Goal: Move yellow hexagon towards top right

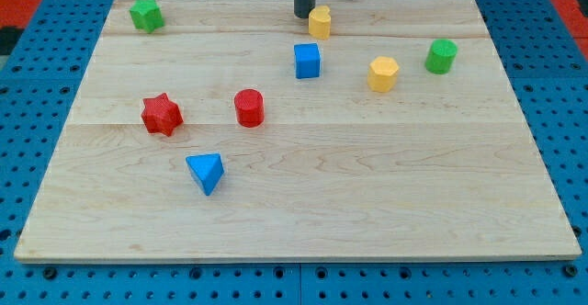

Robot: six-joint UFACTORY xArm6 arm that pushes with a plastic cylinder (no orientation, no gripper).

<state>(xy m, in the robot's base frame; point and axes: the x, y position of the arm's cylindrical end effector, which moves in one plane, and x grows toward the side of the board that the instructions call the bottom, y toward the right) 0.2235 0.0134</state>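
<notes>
The yellow hexagon [383, 73] lies on the wooden board [367, 186], right of centre in the upper half. My tip [303, 15] is near the view's top edge of the board, up and to the left of the hexagon and well apart from it. The tip stands just left of a second, smaller yellow block [320, 21], close to it or touching; I cannot tell which. Its shape is unclear.
A green cylinder [441, 56] sits just right of the hexagon. A blue cube [308, 61] sits to its left, below my tip. A red cylinder [249, 107], red star [162, 114] and blue triangle [206, 172] lie at left. A green star [145, 15] is top left.
</notes>
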